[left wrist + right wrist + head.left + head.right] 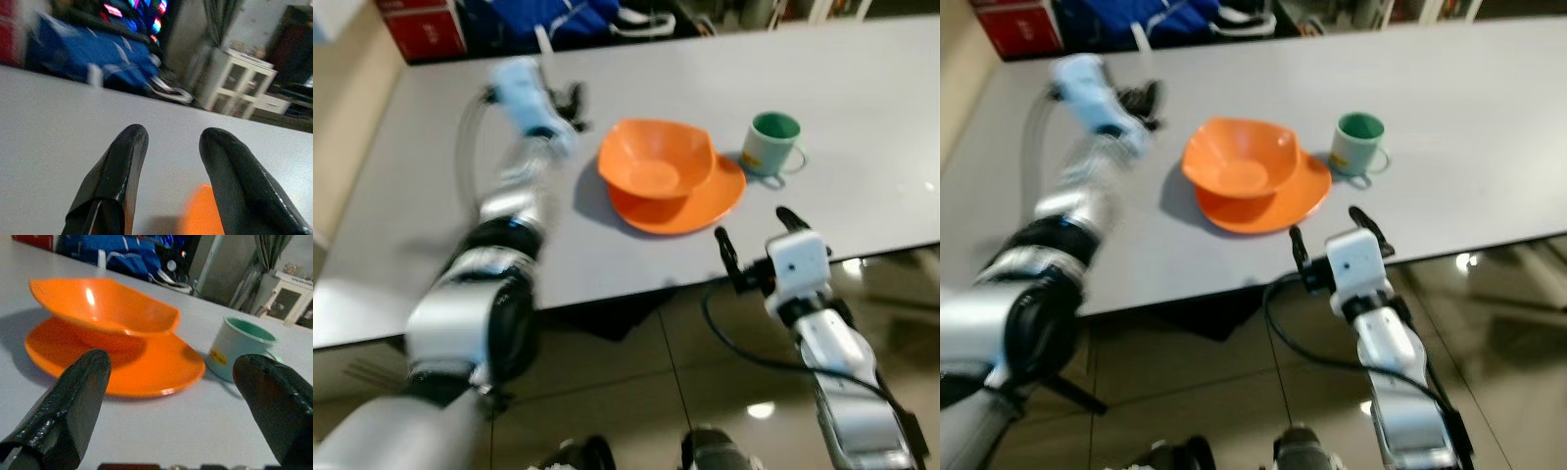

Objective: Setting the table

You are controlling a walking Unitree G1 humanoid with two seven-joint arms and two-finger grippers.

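I'm looking down at the grey table point(862, 108), which takes up most of my head view and carries the whole setting near its front edge, I'd judge so that both arms can reach it from where I stand. The orange plate point(710, 201) lies flat as the base, and the orange bowl point(656, 157) sits on top of it, shifted toward my left so the plate's rim shows on the right. Just beside the plate on the right, close to its rim but whether touching I can't tell, stands the green-lined mug point(771, 143), upright, handle turned to the right. My left gripper point(570, 106) is out over the table just left of the bowl, blurred in the head view; its wrist camera shows the fingers apart with nothing between them and a corner of orange below. My right gripper point(752, 235) hovers at the table's front edge, fingers spread wide and empty, aimed at the plate and mug, which I read as lining up for the next adjustment.
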